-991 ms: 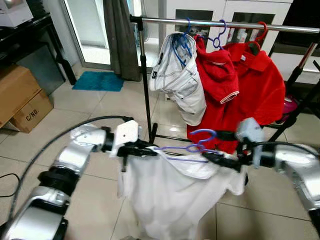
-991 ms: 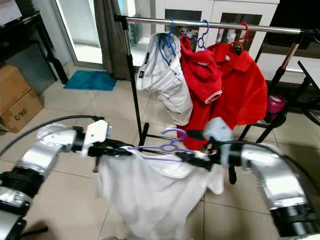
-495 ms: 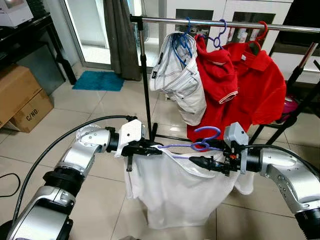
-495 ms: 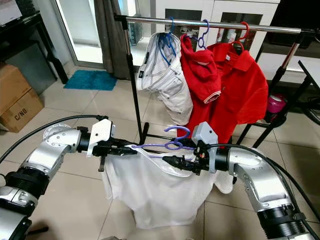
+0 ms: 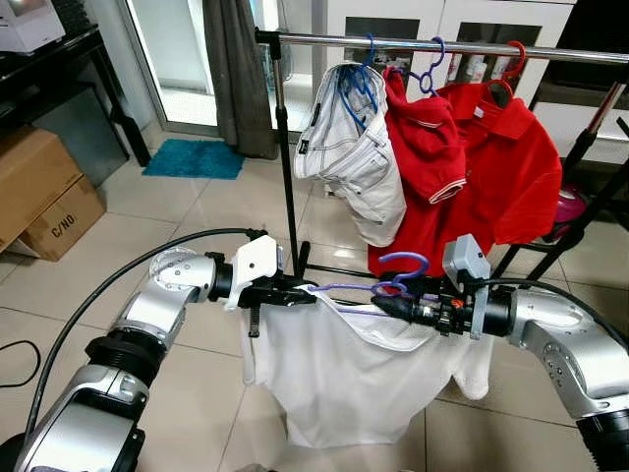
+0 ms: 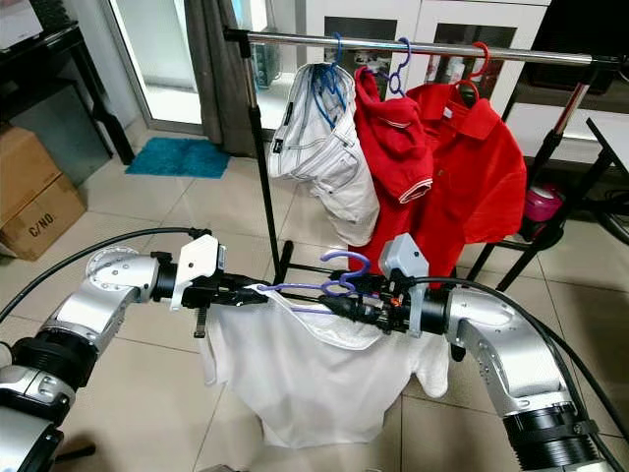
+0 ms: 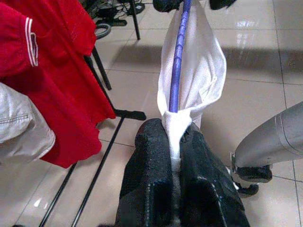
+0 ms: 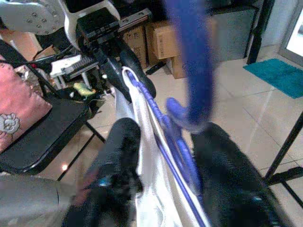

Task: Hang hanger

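Our left hand (image 5: 291, 292) is closed on the purple plastic hanger (image 5: 366, 289) with the white shirt (image 5: 354, 369); our right hand (image 5: 385, 304) is open around its middle. The brown cardboard box (image 5: 61, 218) reads "C/NO."

- The left arm bends in from the lower left of the frame. Its left gripper (image 5: 295, 292) is pinched tight.
- The right gripper (image 5: 385, 304) reaches in from the right, fingers open.
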Robot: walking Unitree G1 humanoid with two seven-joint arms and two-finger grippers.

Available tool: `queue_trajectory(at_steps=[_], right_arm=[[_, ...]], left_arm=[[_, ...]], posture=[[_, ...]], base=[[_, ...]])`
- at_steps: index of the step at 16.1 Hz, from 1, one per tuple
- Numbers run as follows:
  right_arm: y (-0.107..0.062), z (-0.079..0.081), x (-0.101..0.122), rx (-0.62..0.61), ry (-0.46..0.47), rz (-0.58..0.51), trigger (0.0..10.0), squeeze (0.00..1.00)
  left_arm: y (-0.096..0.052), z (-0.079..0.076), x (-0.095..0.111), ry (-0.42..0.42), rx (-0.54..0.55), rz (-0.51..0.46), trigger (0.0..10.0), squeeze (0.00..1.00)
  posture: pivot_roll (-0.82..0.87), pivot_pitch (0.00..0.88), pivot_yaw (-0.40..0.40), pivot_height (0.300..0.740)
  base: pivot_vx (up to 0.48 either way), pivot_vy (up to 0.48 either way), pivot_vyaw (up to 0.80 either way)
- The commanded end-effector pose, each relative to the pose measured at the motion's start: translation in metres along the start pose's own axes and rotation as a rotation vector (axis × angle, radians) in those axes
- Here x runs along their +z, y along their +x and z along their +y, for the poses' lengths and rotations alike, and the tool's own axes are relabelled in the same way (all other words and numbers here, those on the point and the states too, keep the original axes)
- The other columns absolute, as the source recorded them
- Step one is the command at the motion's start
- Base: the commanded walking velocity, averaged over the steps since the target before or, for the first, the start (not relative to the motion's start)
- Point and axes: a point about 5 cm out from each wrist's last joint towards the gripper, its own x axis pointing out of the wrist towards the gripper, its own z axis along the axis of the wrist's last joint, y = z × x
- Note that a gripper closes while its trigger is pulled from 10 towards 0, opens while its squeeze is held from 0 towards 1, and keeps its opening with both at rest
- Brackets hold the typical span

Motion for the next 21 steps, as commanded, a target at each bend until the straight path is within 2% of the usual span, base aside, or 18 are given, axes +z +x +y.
queue_trajectory(at_steps=[1, 4, 12, 13, 14, 15, 16, 18, 20, 21], right_arm=[[0.003, 0.004, 0.006, 0.023, 0.000, -0.025, 0.0, 0.00], [0.005, 0.010, 0.004, 0.061, 0.042, -0.036, 0.0, 0.00], [0.001, 0.014, 0.001, 0.051, 0.045, -0.043, 0.0, 0.00], [-0.001, 0.015, 0.002, 0.053, 0.045, -0.044, 0.0, 0.00], [-0.001, 0.015, 0.003, 0.055, 0.044, -0.044, 0.0, 0.00], [-0.002, 0.014, 0.004, 0.054, 0.040, -0.041, 0.0, 0.00], [-0.004, 0.011, 0.005, 0.051, 0.029, -0.035, 0.0, 0.00], [-0.005, 0.010, 0.006, 0.051, 0.020, -0.027, 0.0, 0.00], [-0.008, 0.011, 0.004, 0.054, 0.022, 0.001, 0.0, 0.00], [-0.010, 0.012, 0.001, 0.058, 0.021, 0.028, 0.0, 0.00]], left_arm=[[-0.005, 0.012, 0.012, 0.050, 0.050, -0.018, 0.0, 0.00], [-0.005, 0.016, 0.014, 0.053, 0.068, -0.024, 0.0, 0.00], [-0.002, 0.020, 0.018, 0.054, 0.084, -0.054, 0.0, 0.00], [0.000, 0.019, 0.018, 0.038, 0.070, -0.061, 2.7, 0.00], [0.001, 0.018, 0.018, 0.026, 0.059, -0.066, 2.7, 0.00], [0.002, 0.017, 0.020, 0.013, 0.036, -0.084, 10.0, 0.20], [0.003, 0.016, 0.024, 0.006, 0.010, -0.118, 10.0, 1.00], [0.000, 0.020, 0.028, 0.024, 0.036, -0.139, 10.0, 1.00], [-0.004, 0.023, 0.032, 0.007, 0.042, -0.175, 10.0, 1.00], [-0.007, 0.024, 0.040, -0.006, 0.036, -0.226, 10.0, 1.00]], posture=[[-0.23, 0.000, 0.077, 0.740], [-0.22, 0.000, 0.076, 0.740], [-0.24, 0.000, 0.079, 0.740], [-0.24, 0.000, 0.075, 0.740], [-0.24, 0.000, 0.075, 0.740], [-0.24, 0.000, 0.068, 0.740], [-0.24, 0.000, 0.061, 0.740], [-0.24, 0.000, 0.050, 0.740], [-0.24, 0.000, 0.044, 0.740], [-0.24, 0.000, 0.044, 0.740]], base=[[0.000, 0.000, 0.00], [0.000, 0.000, 0.00], [0.000, 0.000, 0.00], [0.000, 0.000, 0.00], [0.000, 0.000, 0.00], [0.000, 0.000, 0.00], [0.000, 0.000, 0.00], [0.000, 0.000, 0.00], [0.000, 0.000, 0.00], [0.000, 0.000, 0.00]])
